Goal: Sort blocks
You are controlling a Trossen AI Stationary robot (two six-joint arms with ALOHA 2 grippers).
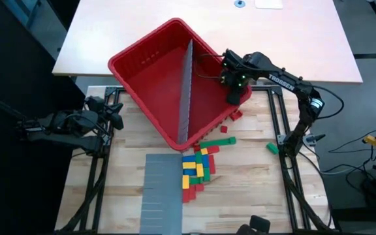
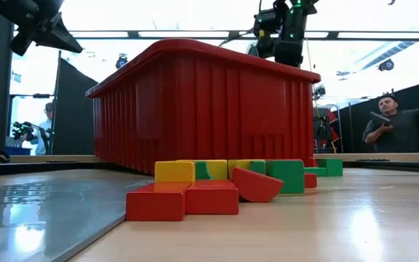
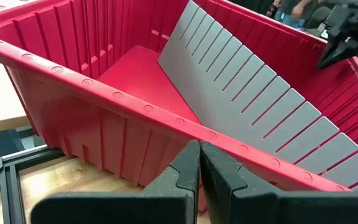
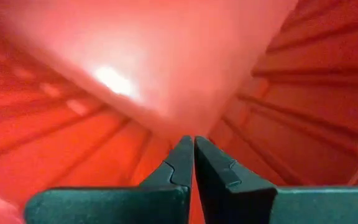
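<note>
Reaching down over the rim of a large red ribbed plastic bin (image 1: 150, 85), the right arm's end effector (image 1: 235, 98) hung inside the bin's right-hand compartment, its two dark fingers (image 4: 180, 163) pressed together with nothing between them. Its wrist camera saw only red ribbed wall and floor close ahead. A flat grey slotted divider panel (image 1: 186, 91) stood on edge across the bin, splitting it in two; both halves appeared bare, though the right arm hid part of one corner.

The small rectangular blocks (image 1: 198, 168) in red, green, blue and yellow lay outside the bin on the wooden counter (image 1: 247, 183), most of them packed in a tight cluster just beyond the bin's near corner. A few red blocks (image 1: 235, 115) sat against the bin's right wall, a long green block (image 1: 219, 141) lay between them and the cluster, and one green block (image 1: 272, 148) rested apart, near the right arm's base. A second grey slotted panel (image 1: 161, 191) lay flat on the counter, its right edge touching the cluster.

The left arm's end effector (image 1: 114, 112) waited at the counter's left edge, fingers (image 3: 185, 174) closed and empty, pointed at the bin's outer wall. From counter height, two red blocks (image 2: 184, 199) fronted the pile, and a person (image 2: 398, 125) stood in the room behind.
</note>
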